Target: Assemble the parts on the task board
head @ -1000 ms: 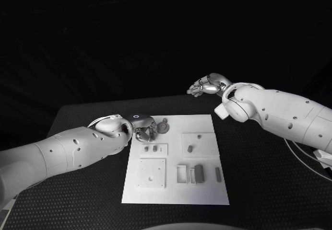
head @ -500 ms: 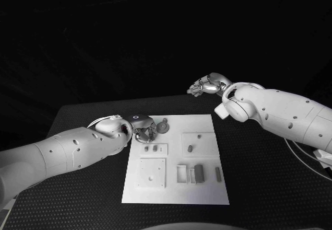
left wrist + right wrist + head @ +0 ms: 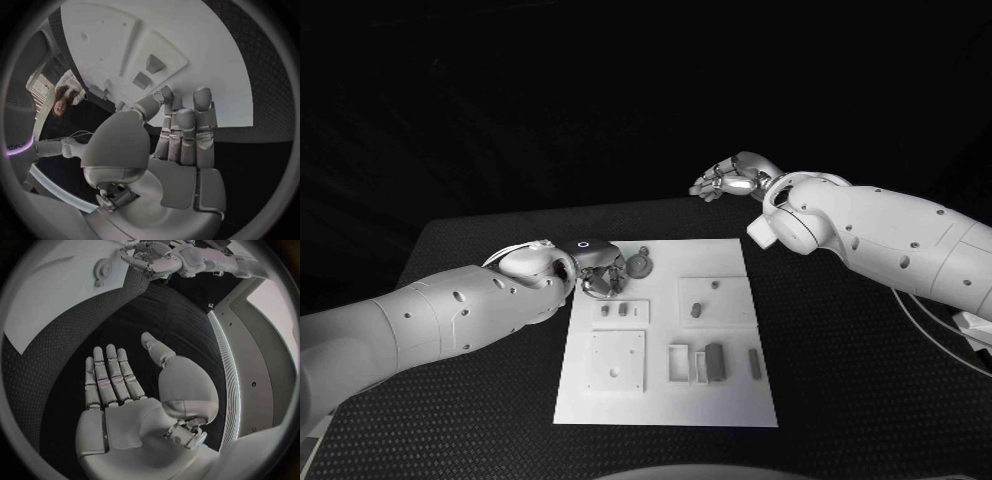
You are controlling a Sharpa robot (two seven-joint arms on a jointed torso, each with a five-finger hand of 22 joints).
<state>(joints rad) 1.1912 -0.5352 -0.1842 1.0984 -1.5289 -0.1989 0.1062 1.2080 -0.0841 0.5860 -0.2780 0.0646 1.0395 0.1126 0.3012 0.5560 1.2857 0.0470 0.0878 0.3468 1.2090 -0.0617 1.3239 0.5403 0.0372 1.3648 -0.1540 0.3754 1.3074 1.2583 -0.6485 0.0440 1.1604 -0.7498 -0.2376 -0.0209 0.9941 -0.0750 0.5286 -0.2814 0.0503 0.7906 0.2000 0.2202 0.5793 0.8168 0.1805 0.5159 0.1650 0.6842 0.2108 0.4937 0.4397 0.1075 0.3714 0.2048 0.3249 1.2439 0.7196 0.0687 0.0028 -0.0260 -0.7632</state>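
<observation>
Black matting surrounds the task board [image 3: 718,400], and I judge my left hand [image 3: 599,272] — fingers curled, grip unclear — should settle squarely over the round part [image 3: 639,265] just beyond its fingertips while my right hand [image 3: 134,390] hangs spread, empty.

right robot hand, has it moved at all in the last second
No. The right robot hand sits at the same spot beyond the far edge of the table, no nearer the board than before.

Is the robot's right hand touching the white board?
Apart. The head view shows the right hand raised beyond the table's far edge, well away from the task board; its wrist view shows an open, empty palm.
</observation>
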